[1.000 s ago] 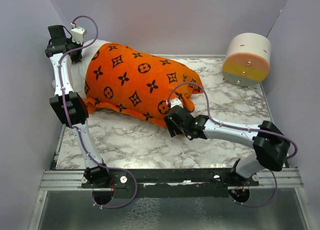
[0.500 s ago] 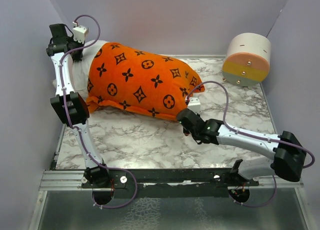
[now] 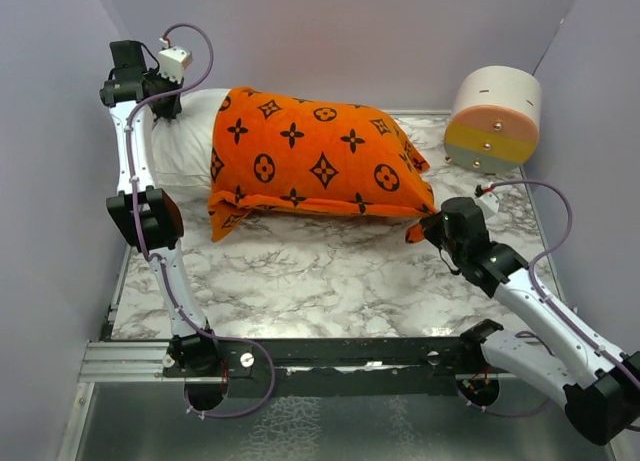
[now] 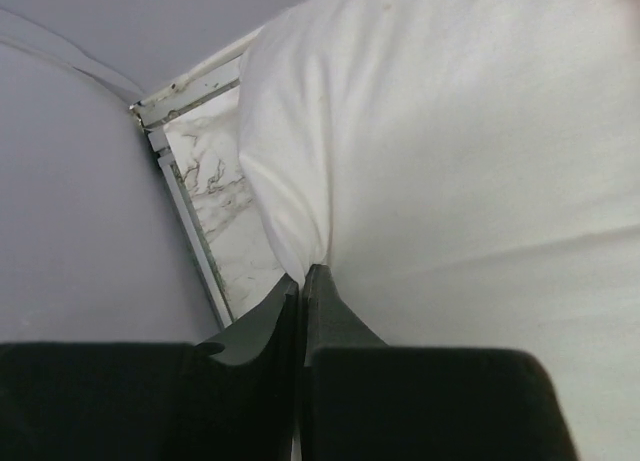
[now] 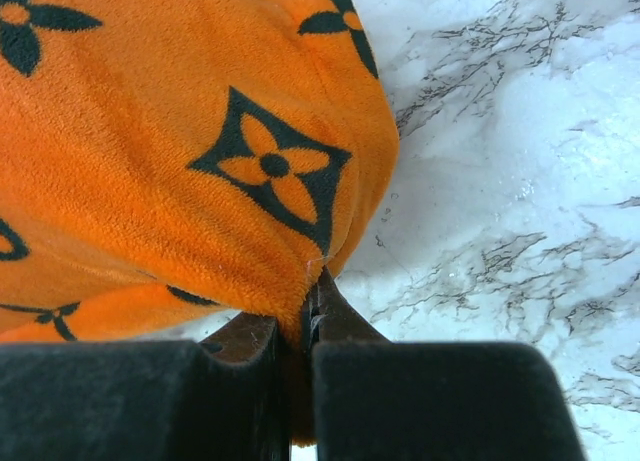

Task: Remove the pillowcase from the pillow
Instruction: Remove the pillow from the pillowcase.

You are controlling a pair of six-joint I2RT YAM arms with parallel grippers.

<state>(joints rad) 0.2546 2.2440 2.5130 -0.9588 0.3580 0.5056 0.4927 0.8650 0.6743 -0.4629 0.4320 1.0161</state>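
The pillow (image 3: 186, 143) lay across the upper middle of the top view on the marble table (image 3: 330, 281). Its long axis ran left to right, with the bare white end pointing to the upper left corner of the frame. The rest of it was covered by the orange pillowcase (image 3: 318, 163) with black flower marks, whose open edge faced left and whose closed end pointed right. The left gripper (image 3: 168, 105) sat at the upper left, by the white end. In the left wrist view its fingers (image 4: 340, 323) were pressed together on a fold of the white pillow fabric, close to the table's corner rail. The right gripper (image 3: 428, 227) was at the lower right corner of the pillowcase. In the right wrist view its fingers (image 5: 345, 326) were closed tight on a pinch of orange cloth well above the marble. A white, orange and yellow cylinder (image 3: 492, 116) stood at the upper right, apart from the pillowcase.
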